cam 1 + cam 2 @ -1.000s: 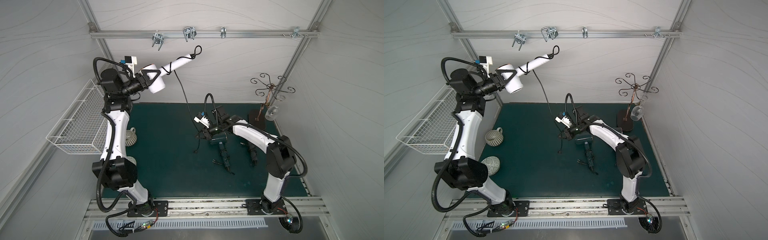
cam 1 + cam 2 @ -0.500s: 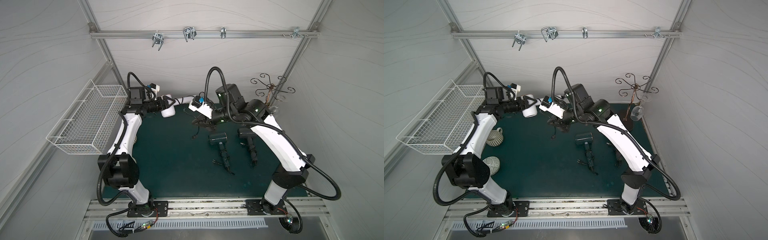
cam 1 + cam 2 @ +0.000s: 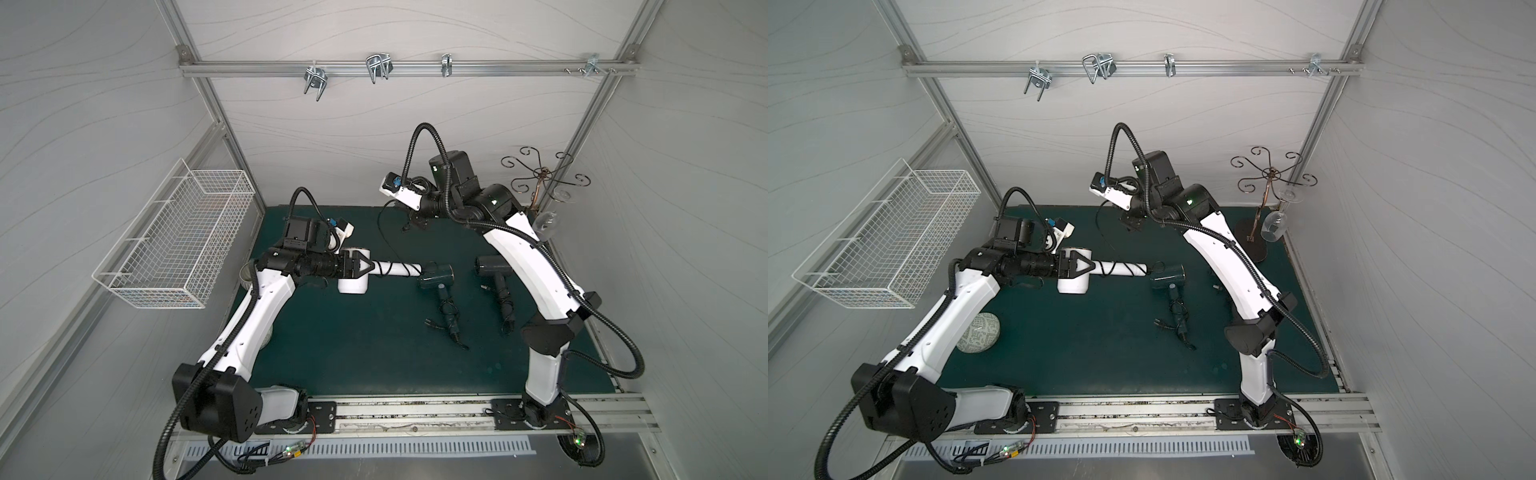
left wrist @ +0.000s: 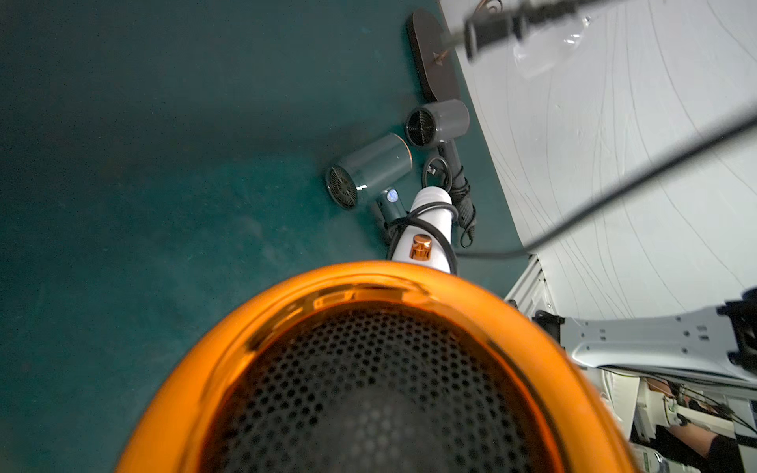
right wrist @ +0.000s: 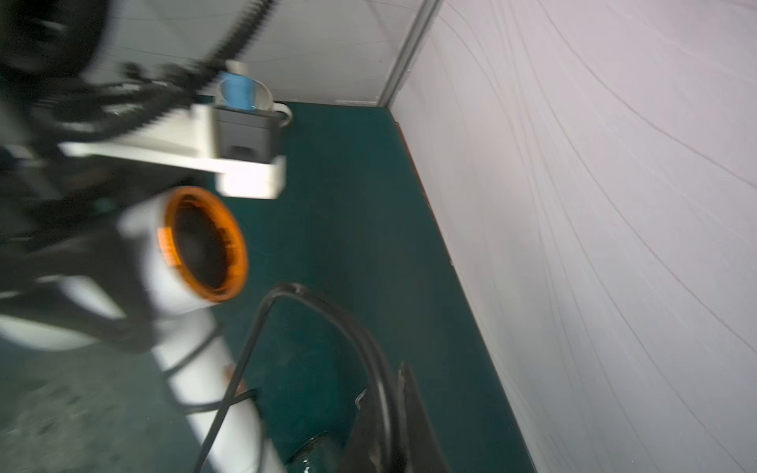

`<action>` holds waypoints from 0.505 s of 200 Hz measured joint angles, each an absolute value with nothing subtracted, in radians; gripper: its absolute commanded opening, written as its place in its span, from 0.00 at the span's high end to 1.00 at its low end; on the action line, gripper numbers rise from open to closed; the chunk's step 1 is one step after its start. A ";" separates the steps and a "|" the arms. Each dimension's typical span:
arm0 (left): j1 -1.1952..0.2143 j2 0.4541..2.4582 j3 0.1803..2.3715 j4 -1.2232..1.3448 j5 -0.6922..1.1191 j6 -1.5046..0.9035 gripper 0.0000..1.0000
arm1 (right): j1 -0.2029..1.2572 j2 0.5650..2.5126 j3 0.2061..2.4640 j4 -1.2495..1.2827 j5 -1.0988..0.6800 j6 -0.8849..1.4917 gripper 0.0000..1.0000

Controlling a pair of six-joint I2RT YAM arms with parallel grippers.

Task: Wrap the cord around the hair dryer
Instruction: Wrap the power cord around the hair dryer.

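Observation:
My left gripper [image 3: 358,268] is shut on the barrel of a white hair dryer [image 3: 353,280], held low over the green mat. Its handle [image 3: 397,268] points right, with black cord loops around it. In the left wrist view the dryer's orange-rimmed grille [image 4: 368,368] fills the foreground and the handle [image 4: 430,229] carries the loops. The loose cord [image 3: 384,235] arcs back to my right gripper [image 3: 417,220], raised near the back wall. In the right wrist view that gripper [image 5: 393,409] is shut on the cord [image 5: 327,311]. The plug [image 4: 491,28] hangs beyond it.
Two dark hair dryers [image 3: 436,276] [image 3: 492,266] lie on the mat just past the white handle. A wire basket [image 3: 174,237] hangs on the left wall. A glass rack [image 3: 540,183] with a wine glass [image 3: 546,224] stands back right. A patterned mug [image 3: 978,332] sits under my left arm.
My left arm has come down from high at the back to low over the mat, still holding the dryer. My right arm has lifted off the mat toward the back wall with the cord.

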State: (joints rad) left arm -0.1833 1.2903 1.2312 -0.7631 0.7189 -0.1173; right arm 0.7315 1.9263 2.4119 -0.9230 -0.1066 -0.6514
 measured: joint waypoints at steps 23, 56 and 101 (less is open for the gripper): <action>-0.226 1.259 1.219 -0.788 0.794 -0.085 1.00 | 0.648 1.984 2.451 -0.879 -0.159 -0.656 1.00; -0.310 1.252 1.246 -0.785 0.928 -0.078 1.00 | 0.579 2.035 2.449 -0.858 -0.275 -0.653 1.00; -0.328 1.275 1.413 -0.764 1.070 -0.081 1.00 | 0.520 2.058 2.360 -0.819 -0.485 -0.586 1.00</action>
